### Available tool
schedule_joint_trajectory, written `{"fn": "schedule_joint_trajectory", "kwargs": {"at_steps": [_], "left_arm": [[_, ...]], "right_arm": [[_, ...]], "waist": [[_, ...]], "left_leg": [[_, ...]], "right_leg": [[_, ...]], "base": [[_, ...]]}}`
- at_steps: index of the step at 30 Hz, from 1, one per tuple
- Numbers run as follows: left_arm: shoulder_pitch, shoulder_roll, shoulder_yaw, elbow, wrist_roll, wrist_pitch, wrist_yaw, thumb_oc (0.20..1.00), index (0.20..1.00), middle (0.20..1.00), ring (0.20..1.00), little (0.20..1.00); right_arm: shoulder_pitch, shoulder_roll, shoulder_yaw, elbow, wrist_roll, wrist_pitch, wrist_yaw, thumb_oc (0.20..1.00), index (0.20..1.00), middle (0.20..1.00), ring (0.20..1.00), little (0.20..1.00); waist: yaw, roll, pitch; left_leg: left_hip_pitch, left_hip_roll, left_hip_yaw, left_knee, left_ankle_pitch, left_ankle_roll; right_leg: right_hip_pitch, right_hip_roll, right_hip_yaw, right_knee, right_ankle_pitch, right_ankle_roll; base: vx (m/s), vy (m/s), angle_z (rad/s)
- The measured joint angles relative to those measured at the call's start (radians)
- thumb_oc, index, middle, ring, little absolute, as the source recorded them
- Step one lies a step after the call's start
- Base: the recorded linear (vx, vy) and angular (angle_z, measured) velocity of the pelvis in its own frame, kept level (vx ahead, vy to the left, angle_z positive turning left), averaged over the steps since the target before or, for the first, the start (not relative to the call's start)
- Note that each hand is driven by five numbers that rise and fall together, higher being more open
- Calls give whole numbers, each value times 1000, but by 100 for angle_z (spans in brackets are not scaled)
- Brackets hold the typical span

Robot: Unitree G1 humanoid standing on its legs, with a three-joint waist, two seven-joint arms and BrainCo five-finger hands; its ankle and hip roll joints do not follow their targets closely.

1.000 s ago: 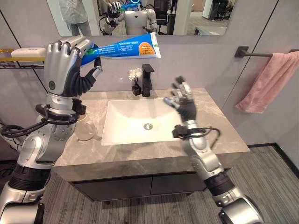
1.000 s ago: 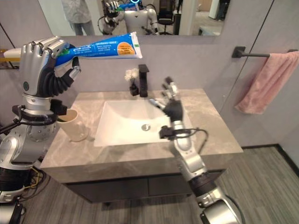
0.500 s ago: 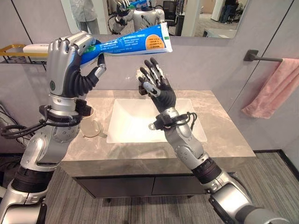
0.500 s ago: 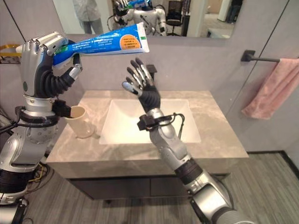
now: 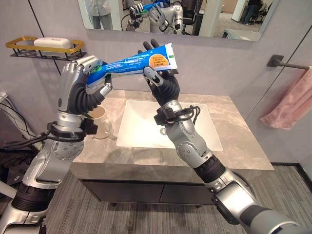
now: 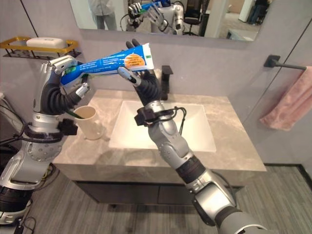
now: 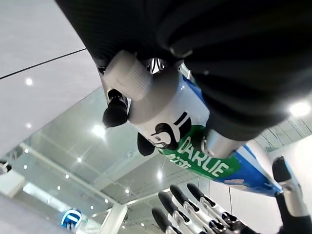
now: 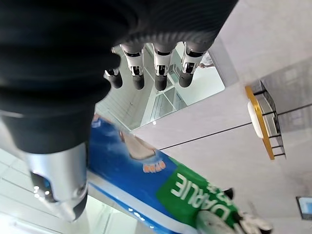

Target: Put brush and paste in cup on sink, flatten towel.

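A blue and green toothpaste tube (image 5: 136,61) is held up level above the left side of the counter. My left hand (image 5: 75,92) is shut on its white cap end (image 7: 146,97). My right hand (image 5: 163,87) is raised at the tube's flat end, open: its straight fingers stand behind the tube (image 8: 146,180) and its thumb (image 8: 56,180) is in front, apart from it. A beige cup (image 5: 100,122) stands on the counter below my left hand. At the far right a pink towel (image 5: 287,105) hangs bunched from a black bar (image 5: 278,61).
The white sink basin (image 5: 146,131) is set in the grey stone counter (image 5: 234,146), with a black faucet (image 6: 167,83) behind it. A gold wire shelf with a soap bar (image 5: 46,46) hangs on the left wall. The mirror (image 5: 204,19) reflects a person.
My right hand has risen from over the basin to the tube's flat end. The left hand keeps hold of the tube, now lower and nearer the cup. The camera has shifted.
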Motion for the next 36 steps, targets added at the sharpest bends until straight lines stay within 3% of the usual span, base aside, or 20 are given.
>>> {"fn": "schedule_joint_trajectory", "kwargs": {"at_steps": [17,19,20,21,23,24,25,26,32,34,36], "left_arm": [[-1,-39,-78,9,-117,5,-72,200,200,200,200,200],[-1,-39,-78,9,-119,9,-80,200,200,200,200,200],[-1,-39,-78,12,-119,9,-82,200,200,200,200,200],[-1,-39,-78,18,-119,11,-83,200,200,200,200,200],[0,-39,-78,20,-119,18,-86,200,200,200,200,200],[0,-39,-78,20,-119,19,-88,200,200,200,200,200],[1,-39,-78,21,-119,20,-89,200,200,200,200,200],[5,-39,-78,21,-120,22,-90,200,200,200,200,200],[25,-44,-81,17,-143,34,-107,200,200,200,200,200],[38,-47,-88,14,-146,29,-112,1000,1000,1000,1000,1000],[47,-60,-93,15,-146,32,-111,1000,1000,1000,1000,1000]], "right_arm": [[1,26,2,39,90,-3,1,1000,1000,1000,1000,1000],[1,28,2,39,91,-3,1,843,843,843,843,843],[1,29,2,39,91,-3,2,802,802,802,802,802],[1,29,2,39,91,-3,2,564,564,564,564,564],[1,31,2,39,96,-3,4,454,454,454,454,454],[1,32,2,39,98,-4,7,335,335,335,335,335],[2,34,2,40,99,-4,13,304,304,304,304,304],[4,40,2,42,109,-4,21,200,200,200,200,200],[4,62,2,51,116,-4,18,200,200,200,200,200],[4,67,2,66,117,-4,17,200,200,200,200,200],[4,73,2,72,117,-4,10,200,200,200,200,200]], "waist": [[-3,1,1],[-3,1,1],[-2,1,1],[-2,1,1],[-2,1,1],[-2,2,1],[-1,2,1],[-2,2,1],[-1,3,2],[-1,3,2],[-1,6,4]], "left_leg": [[1,0,-1,0,0,0],[2,0,-1,0,0,0],[2,0,-1,0,0,0],[3,0,0,0,0,0],[3,0,0,0,0,0],[3,0,0,0,0,0],[3,0,-1,0,0,0],[3,0,-1,0,0,0],[2,-1,-4,0,0,0],[2,0,-6,0,0,0],[-1,-1,-18,0,2,1]], "right_leg": [[1,0,-1,0,0,0],[2,0,-1,0,0,0],[3,0,-1,0,0,0],[3,0,-1,0,0,0],[3,0,-1,0,0,0],[3,0,-1,0,0,0],[3,0,-1,0,0,0],[3,0,-1,0,0,0],[5,-1,-4,0,0,0],[5,-1,-5,0,0,-1],[8,-2,-16,0,-1,-1]], "base": [[0,0,0],[0,0,0],[0,0,0],[0,0,0],[0,0,0],[0,0,0],[0,0,0],[0,0,0],[0,0,0],[-4,-1,2],[-9,-3,15]]}}
